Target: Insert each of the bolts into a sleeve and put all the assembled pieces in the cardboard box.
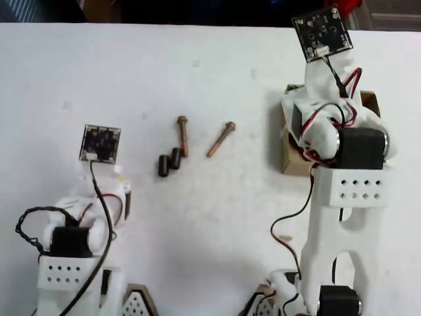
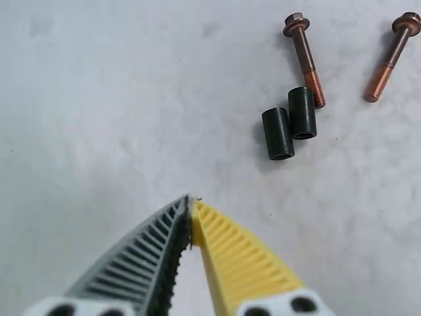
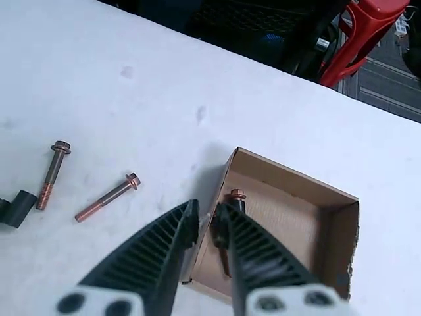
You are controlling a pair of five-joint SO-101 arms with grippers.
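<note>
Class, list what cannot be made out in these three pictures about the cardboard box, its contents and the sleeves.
Cardboard box, high view: mostly covered by the right arm, inside unseen.
Bolt in the box, right wrist view: shaft hidden behind the right gripper; whether it wears a sleeve, or is gripped, is unclear.
Black sleeves, right wrist view: one is cut off by the picture edge.

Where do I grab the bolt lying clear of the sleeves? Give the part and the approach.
Probably best: take the bolt mid-shank, from straight above, jaws across its length. It lies flat and slanted, with bare table on both sides, clear of the sleeves and the other bolt.
</note>
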